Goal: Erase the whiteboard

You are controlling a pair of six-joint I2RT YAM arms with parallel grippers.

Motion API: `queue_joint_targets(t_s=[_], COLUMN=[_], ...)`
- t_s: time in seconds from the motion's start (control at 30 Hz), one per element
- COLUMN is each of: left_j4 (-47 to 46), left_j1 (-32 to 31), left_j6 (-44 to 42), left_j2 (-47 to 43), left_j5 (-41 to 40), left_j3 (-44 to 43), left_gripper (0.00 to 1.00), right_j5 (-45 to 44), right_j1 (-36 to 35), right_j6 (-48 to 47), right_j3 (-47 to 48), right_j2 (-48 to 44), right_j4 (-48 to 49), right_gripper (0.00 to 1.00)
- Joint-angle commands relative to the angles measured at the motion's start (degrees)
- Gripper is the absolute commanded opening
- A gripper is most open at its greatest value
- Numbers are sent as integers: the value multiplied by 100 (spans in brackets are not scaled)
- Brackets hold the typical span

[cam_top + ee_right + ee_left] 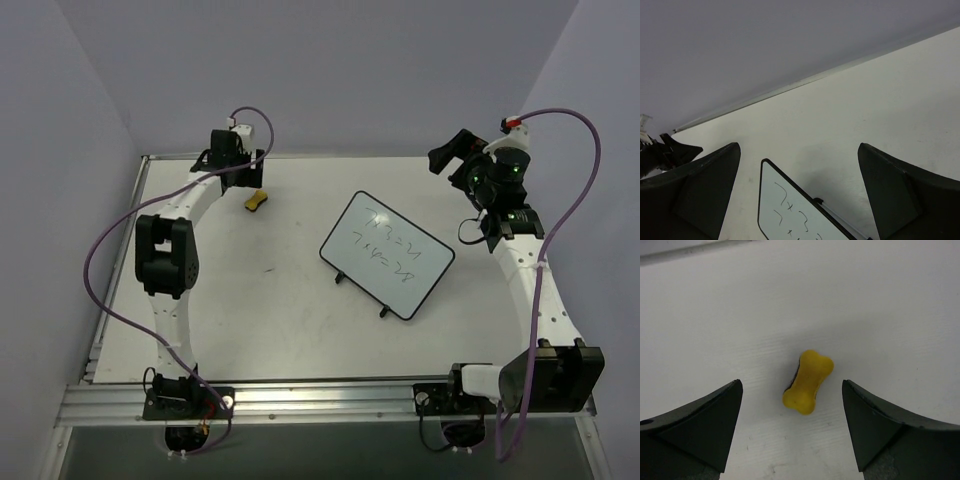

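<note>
Though askew, whiteboard (388,254) lengthwise far-left to near-right.

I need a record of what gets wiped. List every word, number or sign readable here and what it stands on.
"7x3=21": upper handwritten line on the whiteboard, faint, so read with some doubt.
"7x4=28": lower handwritten line on the same board, equally faint.
The yellow eraser carries no text, and nothing else readable shows.
</note>
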State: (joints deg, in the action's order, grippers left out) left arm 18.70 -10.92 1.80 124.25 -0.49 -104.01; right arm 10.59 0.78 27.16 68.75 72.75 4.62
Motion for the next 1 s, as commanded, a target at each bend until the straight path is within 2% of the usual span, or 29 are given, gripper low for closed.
queue_joint_targets(t_s=[0.0, 0.07, 0.17, 0.27, 0.97], left_j4=[-26, 160, 406, 363, 705], left_j1=[336, 336, 353, 327, 222], left_j6=[-400, -496, -584, -593, -708], left_j2=[327, 582, 811, 899, 1075], left_j5=[1057, 1112, 1394, 1666, 1332], left_j3=[-795, -1191, -1472, -1456, -1262], left_gripper=[88, 83, 82, 82, 75], right_j5=[57, 75, 101, 101, 66], right_j1=[45, 45, 37, 37, 45], right_j6=[-44, -53, -70, -70, -96], right_j3=[200, 226, 270, 262, 209], right_j2=[-42, 11, 64, 64, 108], right_j4=[65, 48, 21, 12, -5], right_gripper=[100, 100, 100, 100, 100])
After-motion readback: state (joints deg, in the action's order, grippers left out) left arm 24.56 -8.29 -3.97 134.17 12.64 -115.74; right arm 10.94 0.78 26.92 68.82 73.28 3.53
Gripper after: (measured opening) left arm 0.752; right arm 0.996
